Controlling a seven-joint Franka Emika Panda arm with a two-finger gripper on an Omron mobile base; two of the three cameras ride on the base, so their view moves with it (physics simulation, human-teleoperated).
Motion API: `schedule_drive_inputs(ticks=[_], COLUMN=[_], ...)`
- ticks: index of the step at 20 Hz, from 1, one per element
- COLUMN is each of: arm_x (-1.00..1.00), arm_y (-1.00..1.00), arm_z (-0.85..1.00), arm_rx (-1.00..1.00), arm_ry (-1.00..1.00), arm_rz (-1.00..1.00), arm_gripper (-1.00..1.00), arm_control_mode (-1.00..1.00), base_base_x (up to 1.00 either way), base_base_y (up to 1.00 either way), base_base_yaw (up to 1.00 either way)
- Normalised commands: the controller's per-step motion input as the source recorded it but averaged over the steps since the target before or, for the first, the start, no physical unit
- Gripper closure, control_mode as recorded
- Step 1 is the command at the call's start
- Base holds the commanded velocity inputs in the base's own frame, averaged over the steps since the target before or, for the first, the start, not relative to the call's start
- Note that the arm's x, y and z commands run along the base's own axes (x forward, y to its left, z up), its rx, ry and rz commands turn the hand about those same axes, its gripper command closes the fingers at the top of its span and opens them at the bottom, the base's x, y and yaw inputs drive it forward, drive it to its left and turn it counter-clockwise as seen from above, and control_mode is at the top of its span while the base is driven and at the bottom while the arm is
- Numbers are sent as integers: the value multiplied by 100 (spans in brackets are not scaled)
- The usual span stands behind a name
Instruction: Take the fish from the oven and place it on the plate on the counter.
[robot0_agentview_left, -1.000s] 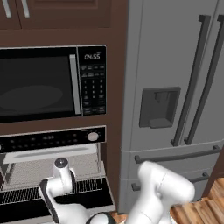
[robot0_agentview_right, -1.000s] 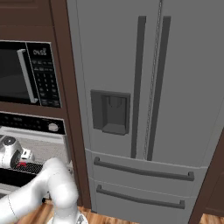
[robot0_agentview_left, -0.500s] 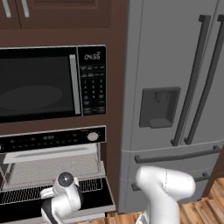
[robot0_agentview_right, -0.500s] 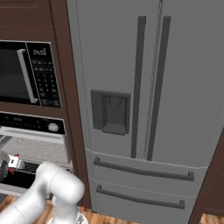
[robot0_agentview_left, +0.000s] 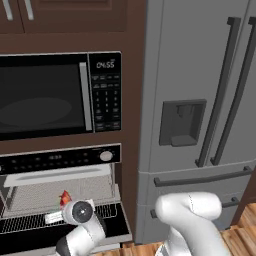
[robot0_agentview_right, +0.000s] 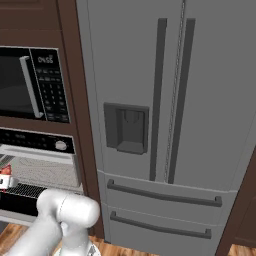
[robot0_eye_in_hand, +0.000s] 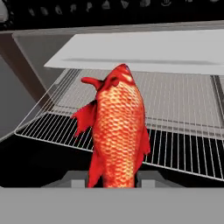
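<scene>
So the gripper (robot0_eye_in_hand: 113, 181) has its jaws clamped on the tail end of the fish (robot0_eye_in_hand: 117, 127), one dark finger (robot0_eye_in_hand: 74, 180) on each side of it. In the hand view the fish points up toward 12 o'clock, over the front edge of the wire rack (robot0_eye_in_hand: 175, 131) inside the open oven (robot0_agentview_left: 60, 187). From the left base view the fish (robot0_agentview_left: 65, 198) is a red speck at about 8 o'clock, under the microwave (robot0_agentview_left: 60, 95), with the fridge (robot0_agentview_left: 200, 115) off at 3 o'clock.

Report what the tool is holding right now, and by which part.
The tool holds the fish by its tail end, head pointing away toward the oven rack.
</scene>
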Motion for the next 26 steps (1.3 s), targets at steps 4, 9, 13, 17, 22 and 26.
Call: schedule_drive_inputs(ticks=[4,9,13,17,22,26], arm_x=[-36,-37,-35,-40,-20,-6], arm_y=[-17,-31,-26,-5,-16,-53], arm_z=[100,100,100,100,100,100], arm_rx=[7,7,6,1,5,2], arm_ry=[-23,-7,-12,-36,-36,-38], arm_rz=[-5,0,-1,-12,-27,-31], arm_gripper=[100,100,100,100,100,100], arm_control_mode=[-100,-100,-100,-100,-100,-100], base_base_x=[0,0,0,0,0,0], base_base_y=[0,0,0,0,0,0], base_base_yaw=[0,0,0,0,0,0])
